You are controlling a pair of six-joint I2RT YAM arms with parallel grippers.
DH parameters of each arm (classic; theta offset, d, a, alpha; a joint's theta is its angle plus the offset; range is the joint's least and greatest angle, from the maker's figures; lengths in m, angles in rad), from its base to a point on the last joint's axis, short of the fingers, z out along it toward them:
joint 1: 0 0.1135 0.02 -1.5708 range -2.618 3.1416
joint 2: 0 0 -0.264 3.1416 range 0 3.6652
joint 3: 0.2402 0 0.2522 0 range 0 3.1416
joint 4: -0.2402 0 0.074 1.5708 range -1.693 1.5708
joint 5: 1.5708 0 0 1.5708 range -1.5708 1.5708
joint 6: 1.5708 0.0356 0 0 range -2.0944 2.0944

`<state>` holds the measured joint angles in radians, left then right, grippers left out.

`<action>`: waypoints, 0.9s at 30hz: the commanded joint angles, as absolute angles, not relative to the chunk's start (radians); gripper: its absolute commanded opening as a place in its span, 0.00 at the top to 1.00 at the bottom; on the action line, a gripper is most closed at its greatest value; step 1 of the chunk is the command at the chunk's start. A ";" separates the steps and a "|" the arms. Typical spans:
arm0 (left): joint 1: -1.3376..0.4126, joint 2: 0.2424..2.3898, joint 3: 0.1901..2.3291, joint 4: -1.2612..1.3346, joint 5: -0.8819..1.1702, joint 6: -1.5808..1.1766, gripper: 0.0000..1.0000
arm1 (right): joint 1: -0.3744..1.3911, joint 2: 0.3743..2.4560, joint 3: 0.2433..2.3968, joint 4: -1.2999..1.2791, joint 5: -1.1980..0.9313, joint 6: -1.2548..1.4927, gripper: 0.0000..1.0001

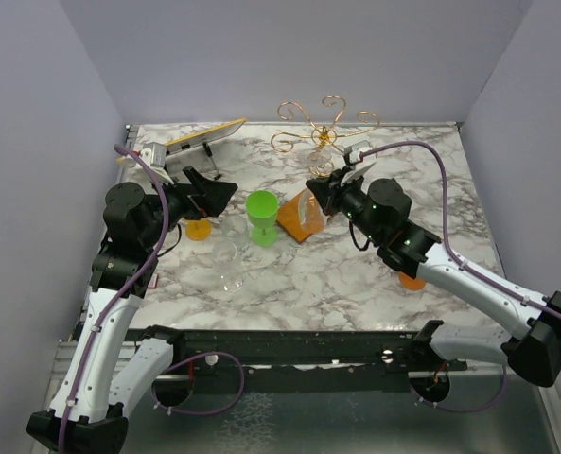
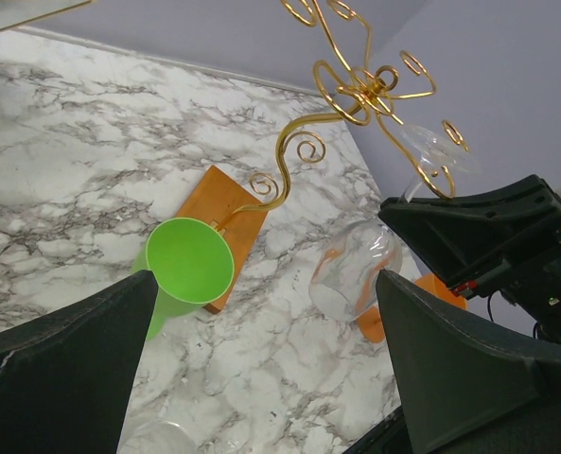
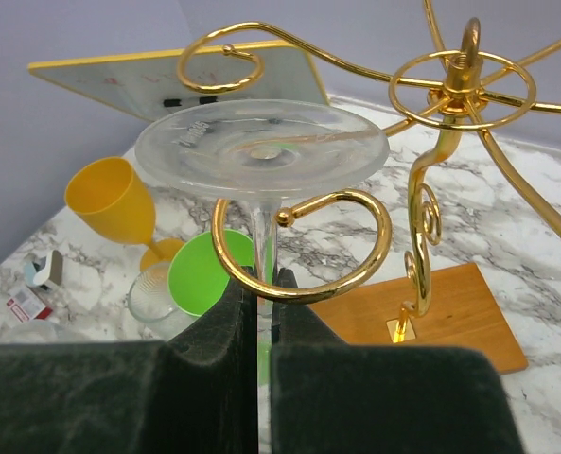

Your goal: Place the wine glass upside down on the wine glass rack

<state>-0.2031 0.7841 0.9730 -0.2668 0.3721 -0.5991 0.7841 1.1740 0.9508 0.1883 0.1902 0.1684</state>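
Note:
The clear wine glass hangs upside down in my right gripper [image 3: 265,293], which is shut on its stem [image 3: 263,232]. Its round foot [image 3: 261,151] is on top, above a curled arm [image 3: 304,248] of the gold wire rack, and the stem passes through that curl. The rack [image 1: 325,132] rises on a stem from an orange-brown base [image 1: 302,219]. In the left wrist view the glass bowl [image 2: 356,270] hangs below the rack's arms [image 2: 356,90]. My left gripper [image 1: 219,194] is open and empty, left of the rack; its jaws [image 2: 271,378] stand wide apart.
A green cup [image 1: 261,218] stands beside the rack's base. A yellow goblet [image 1: 198,229] and a clear glass [image 1: 228,265] lie near my left gripper. A tilted yellow-edged board [image 1: 200,140] stands at the back left. An orange object [image 1: 412,281] sits under my right arm.

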 commanded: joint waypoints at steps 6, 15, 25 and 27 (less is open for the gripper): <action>-0.203 0.779 0.960 -0.270 0.369 -0.610 0.01 | 0.785 1.105 0.940 0.249 0.067 0.131 0.99; -0.203 0.779 0.954 -0.272 0.369 -0.614 0.01 | 0.786 1.021 0.854 0.293 0.114 0.120 1.00; -0.202 0.787 0.954 -0.270 0.372 -0.615 0.01 | 0.785 1.062 0.840 0.321 0.254 0.105 1.00; -0.203 0.787 0.953 -0.271 0.373 -0.616 0.01 | 0.785 1.077 0.838 0.329 0.265 0.100 0.99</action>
